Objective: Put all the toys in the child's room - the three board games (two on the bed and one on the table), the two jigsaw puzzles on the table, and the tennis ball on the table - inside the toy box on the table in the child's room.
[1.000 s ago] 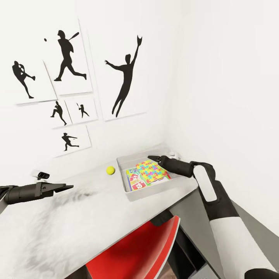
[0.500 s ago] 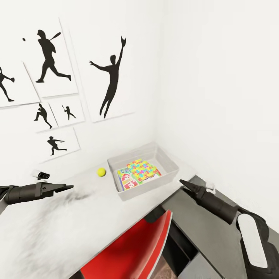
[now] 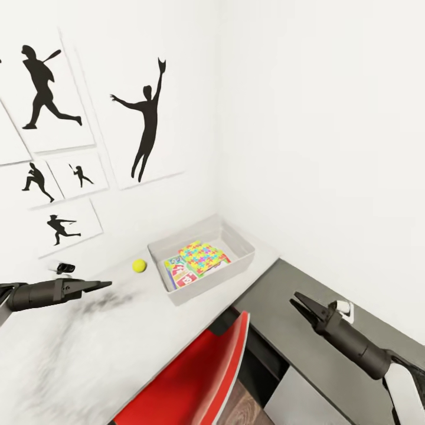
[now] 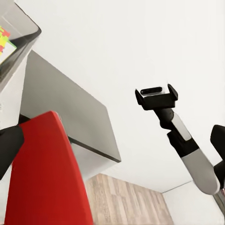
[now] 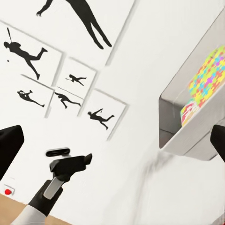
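The toy box (image 3: 243, 252) sat on the pale table (image 3: 88, 342), close to the corner of the room, and a bright jigsaw puzzle (image 3: 202, 257) lay inside it on top of a board game (image 3: 180, 273) with red on it. The tennis ball (image 3: 139, 265) was still out on the table, just beside the box. A second before, the right gripper (image 3: 301, 307) had been over the box, right by the puzzle. Now it had pulled back and down over the lower dark part of the desk, with its fingers wide open and nothing in them (so the puzzle had likely just been dropped in). The left gripper (image 3: 100, 285) still hung over the table, well away from the ball, its fingers wide apart and empty. The ball looked like the next toy to fetch. A red chair (image 3: 195, 378) stood under the table edge.
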`<state>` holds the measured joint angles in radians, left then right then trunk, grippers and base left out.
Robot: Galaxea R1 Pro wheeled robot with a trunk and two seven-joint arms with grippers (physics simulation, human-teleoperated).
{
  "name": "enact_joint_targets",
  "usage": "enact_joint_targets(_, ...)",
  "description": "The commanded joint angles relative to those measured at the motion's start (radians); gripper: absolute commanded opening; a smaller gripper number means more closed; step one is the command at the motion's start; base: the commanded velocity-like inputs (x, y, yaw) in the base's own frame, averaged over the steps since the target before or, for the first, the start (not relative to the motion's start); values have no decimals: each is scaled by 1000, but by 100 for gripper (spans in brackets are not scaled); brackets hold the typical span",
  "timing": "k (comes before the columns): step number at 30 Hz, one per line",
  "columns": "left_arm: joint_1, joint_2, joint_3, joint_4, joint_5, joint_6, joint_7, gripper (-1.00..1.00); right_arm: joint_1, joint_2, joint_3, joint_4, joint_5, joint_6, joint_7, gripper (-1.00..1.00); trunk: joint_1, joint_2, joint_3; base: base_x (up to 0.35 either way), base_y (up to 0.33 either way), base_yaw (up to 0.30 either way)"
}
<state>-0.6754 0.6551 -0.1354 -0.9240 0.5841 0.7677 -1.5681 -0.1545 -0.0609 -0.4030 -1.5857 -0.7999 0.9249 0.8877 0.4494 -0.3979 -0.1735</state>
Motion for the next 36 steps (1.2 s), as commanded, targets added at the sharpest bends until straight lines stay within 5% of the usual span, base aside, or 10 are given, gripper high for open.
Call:
enact_joint_targets(1, -1, 1, -4, 1, 5, 7, -3, 100, 10, 1, 15, 0, 1, -15, 14, 100, 1, -2, -2, -4, 213, -53)
enact_joint_targets(6, -1, 1, -5, 1, 6, 1, -3, 100, 36, 5, 98, 0, 3, -106, 94, 100, 1, -2, -2, -2, 108, -23)
enact_joint_targets(15, -1, 1, -5, 1, 7, 0, -2, 100, 36, 4, 245, 0, 12, -248, 116, 100, 1, -2, -2, 0, 92, -2)
enact_joint_targets(25, -1, 1, -5, 1, 7, 1, -1, 100, 44, -4, 199, 1, 16, -256, 124, 100, 1, -2, -2, 56, 64, -2)
enact_joint_targets(36, -1, 1, -6, 1, 4, -1, -1, 100, 46, -5, 193, 1, 16, -260, 125, 100, 1, -2, -2, 28, 16, -111)
